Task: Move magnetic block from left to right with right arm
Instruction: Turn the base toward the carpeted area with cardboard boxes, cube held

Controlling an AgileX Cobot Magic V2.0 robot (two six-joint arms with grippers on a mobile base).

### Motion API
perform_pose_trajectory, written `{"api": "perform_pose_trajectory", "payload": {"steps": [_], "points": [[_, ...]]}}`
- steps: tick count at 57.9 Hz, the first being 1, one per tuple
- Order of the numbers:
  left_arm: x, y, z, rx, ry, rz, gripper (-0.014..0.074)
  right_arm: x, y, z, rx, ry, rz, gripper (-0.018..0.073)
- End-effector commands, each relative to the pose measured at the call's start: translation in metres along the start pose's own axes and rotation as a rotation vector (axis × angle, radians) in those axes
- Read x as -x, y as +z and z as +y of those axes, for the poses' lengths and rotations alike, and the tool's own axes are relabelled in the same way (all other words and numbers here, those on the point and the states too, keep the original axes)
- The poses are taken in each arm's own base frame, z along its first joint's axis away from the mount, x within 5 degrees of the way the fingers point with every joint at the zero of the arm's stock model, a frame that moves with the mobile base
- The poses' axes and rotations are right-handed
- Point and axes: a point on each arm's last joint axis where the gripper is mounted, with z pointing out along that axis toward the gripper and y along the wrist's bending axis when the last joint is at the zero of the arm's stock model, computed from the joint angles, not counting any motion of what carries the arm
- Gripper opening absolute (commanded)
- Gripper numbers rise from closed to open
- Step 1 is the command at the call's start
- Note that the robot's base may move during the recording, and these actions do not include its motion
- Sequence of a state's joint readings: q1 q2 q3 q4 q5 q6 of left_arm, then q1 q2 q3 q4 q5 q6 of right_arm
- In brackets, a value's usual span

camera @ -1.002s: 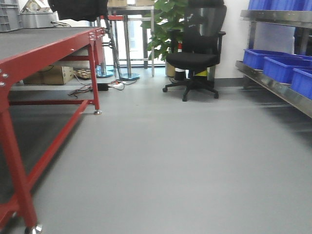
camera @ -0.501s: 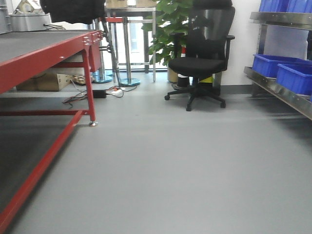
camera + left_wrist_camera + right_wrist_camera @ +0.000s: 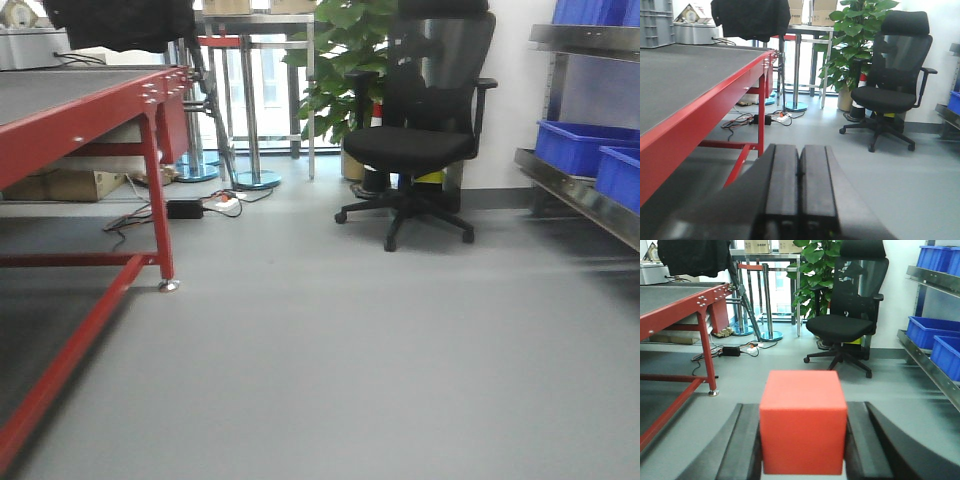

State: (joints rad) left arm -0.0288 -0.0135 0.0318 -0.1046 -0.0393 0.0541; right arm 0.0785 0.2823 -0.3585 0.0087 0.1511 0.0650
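Note:
In the right wrist view the magnetic block, a plain bright-red cube, fills the gap between the two black fingers. My right gripper is shut on it and holds it in the air above the grey floor. The left wrist view shows my left gripper shut, its two black fingers pressed together with nothing between them. Neither arm nor the block appears in the front view.
A red-framed table with a dark top runs along the left, with cables and a cardboard box beneath it. A black office chair and a plant stand ahead. Blue bins sit on a steel shelf at the right.
The front view has advanced across the floor: the red table's leg has slid left and lower in frame, and the chair looks larger and nearer.

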Motion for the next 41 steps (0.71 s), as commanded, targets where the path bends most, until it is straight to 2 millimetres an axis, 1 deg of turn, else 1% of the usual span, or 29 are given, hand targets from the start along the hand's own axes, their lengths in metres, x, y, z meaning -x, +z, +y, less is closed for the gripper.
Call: {"api": "perform_pose_trajectory", "payload": {"steps": [1, 41], "points": [[0.0057, -0.0008, 0.0003, 0.0, -0.008, -0.086, -0.0126, 0.016, 0.0001, 0.0006, -0.001, -0.018, -0.104, 0.0251], [0.0057, -0.0008, 0.0003, 0.0, -0.008, -0.086, -0.0126, 0.0159, 0.0003, 0.0006, -0.001, -0.018, -0.103, 0.0251]]}}
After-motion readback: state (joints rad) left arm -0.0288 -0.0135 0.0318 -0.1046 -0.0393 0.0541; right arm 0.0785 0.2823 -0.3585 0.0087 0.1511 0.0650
